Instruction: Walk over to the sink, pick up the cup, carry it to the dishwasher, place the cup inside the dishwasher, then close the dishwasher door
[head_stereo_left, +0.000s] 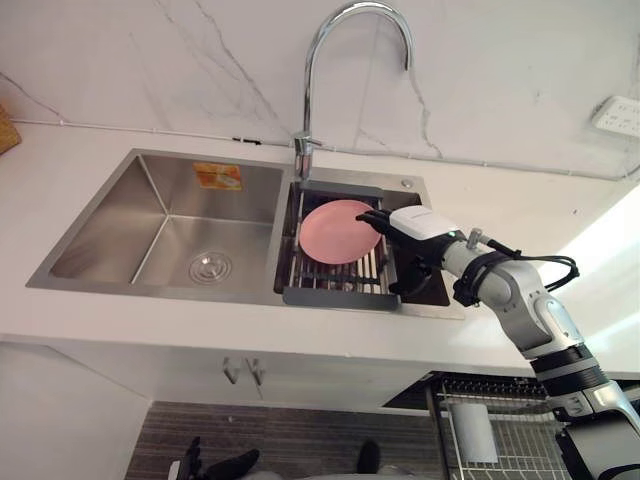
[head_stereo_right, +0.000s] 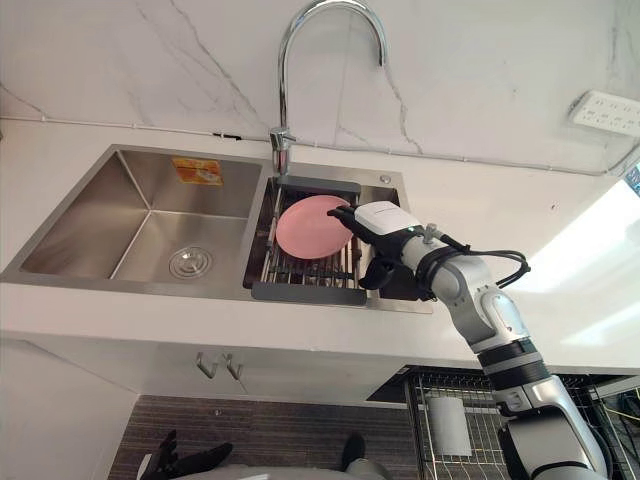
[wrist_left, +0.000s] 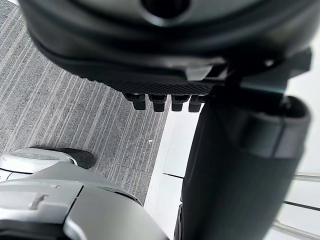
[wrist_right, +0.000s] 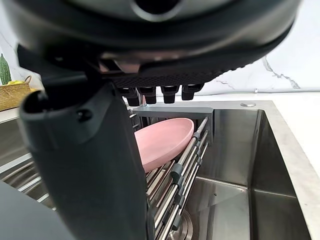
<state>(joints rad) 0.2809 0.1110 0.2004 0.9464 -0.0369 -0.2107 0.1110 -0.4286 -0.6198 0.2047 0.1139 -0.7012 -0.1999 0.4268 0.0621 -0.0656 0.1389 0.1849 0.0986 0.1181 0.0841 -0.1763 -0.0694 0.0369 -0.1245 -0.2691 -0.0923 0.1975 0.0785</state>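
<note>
The thing to lift looked like a shallow pink dish rather than a cup, lying nearly flat in the rack over the sink, just ahead of the right hand's fingers. These were straight and apart from the thumb below them, around nothing; contact with the rim could not be judged. A good grasp would put fingers over the dish's rim, thumb under it, before lifting clear of the rack's bars. The left hand hung relaxed over the floor.
</note>
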